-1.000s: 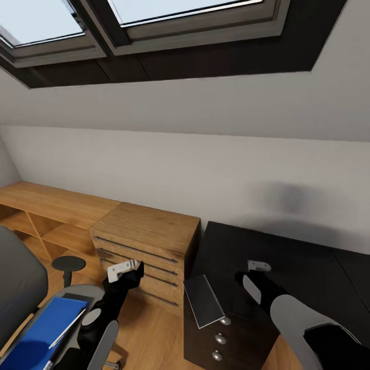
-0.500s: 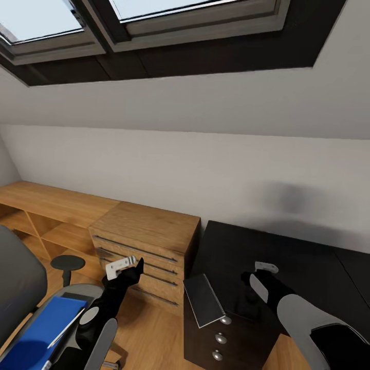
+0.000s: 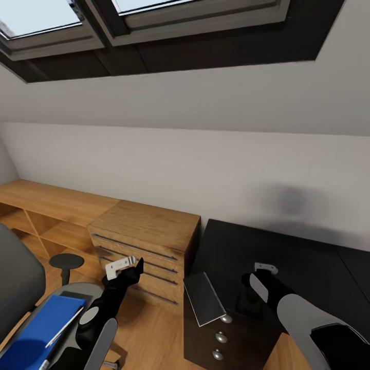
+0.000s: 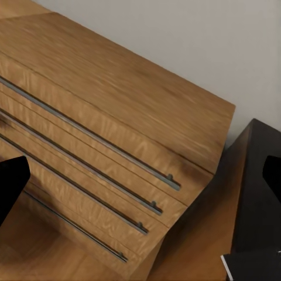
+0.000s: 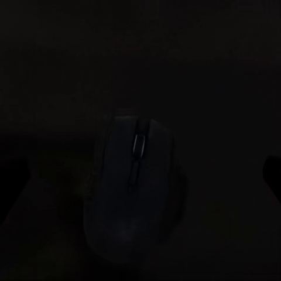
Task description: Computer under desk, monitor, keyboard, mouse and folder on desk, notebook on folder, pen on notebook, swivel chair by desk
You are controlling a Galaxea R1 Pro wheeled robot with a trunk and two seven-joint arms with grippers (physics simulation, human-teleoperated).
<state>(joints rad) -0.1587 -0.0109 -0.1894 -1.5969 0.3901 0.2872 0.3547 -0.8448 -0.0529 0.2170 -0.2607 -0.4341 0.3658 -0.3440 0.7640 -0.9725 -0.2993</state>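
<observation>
- Sloped white wall and skylights fill the upper frame; lower left, the folder (image 3: 38,329) lies on the swivel chair (image 3: 20,288), pen (image 3: 64,333) on it.
- Left tool (image 3: 123,267), jaws wide and empty, hovers by the wooden drawers (image 3: 146,246); swinging could strike them.
- Right tool (image 3: 259,272), also wide, sits above the mouse (image 5: 137,193) on the black bench (image 3: 298,257); a skewed close might flick it away.

Over the last second your right gripper (image 3: 263,271) has slid outward over the black desk (image 3: 308,257), your left gripper (image 3: 122,267) has eased slightly to the left, and your head camera has tilted slightly.
</observation>
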